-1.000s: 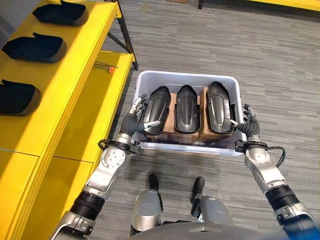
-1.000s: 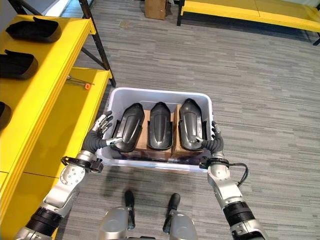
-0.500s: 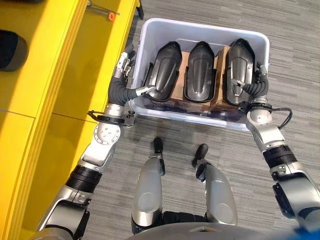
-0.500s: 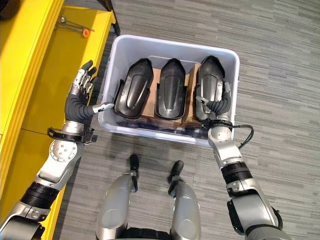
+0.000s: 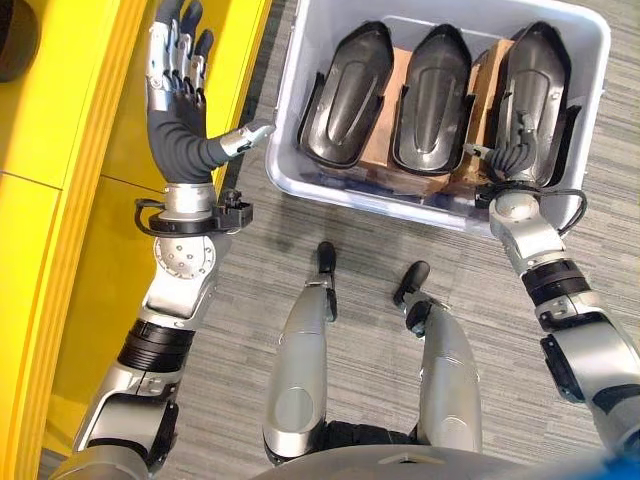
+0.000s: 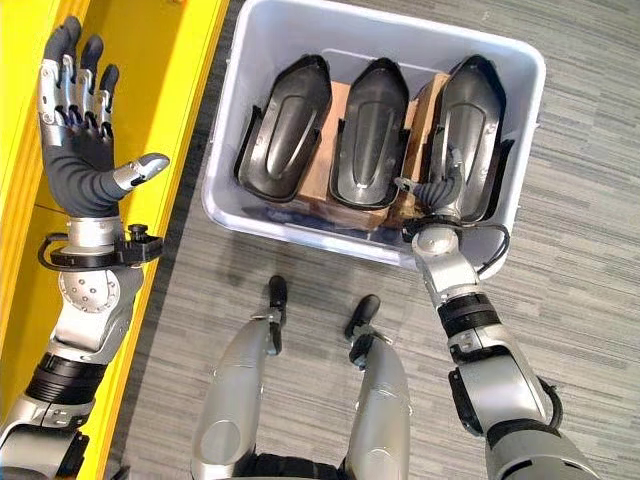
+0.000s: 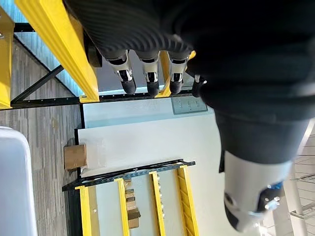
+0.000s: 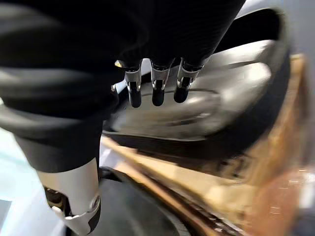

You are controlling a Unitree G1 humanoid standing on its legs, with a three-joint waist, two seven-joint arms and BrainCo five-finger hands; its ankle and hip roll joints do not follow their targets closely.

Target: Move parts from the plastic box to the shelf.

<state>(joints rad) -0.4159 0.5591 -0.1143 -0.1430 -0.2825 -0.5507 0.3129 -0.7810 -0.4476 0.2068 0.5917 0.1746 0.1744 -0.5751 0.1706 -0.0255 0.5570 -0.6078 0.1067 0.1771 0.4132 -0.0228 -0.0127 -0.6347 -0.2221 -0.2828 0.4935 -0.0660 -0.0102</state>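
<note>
The pale plastic box stands on the floor and holds three black moulded parts side by side on cardboard blocks: a left part, a middle part and a right part. My right hand is inside the box over the near end of the right part. Its fingers hang relaxed just above the black shell and grip nothing. My left hand is raised, open and holding nothing, palm up beside the box over the yellow shelf.
Another black part lies on the shelf's upper level at the far left. The shelf's lower yellow board runs close along the box's left wall. Grey carpet surrounds the box.
My left hand has come off the box's left wall and risen with its fingers spread over the shelf. My right hand has gone from the outer right wall into the box. The camera has tipped down.
</note>
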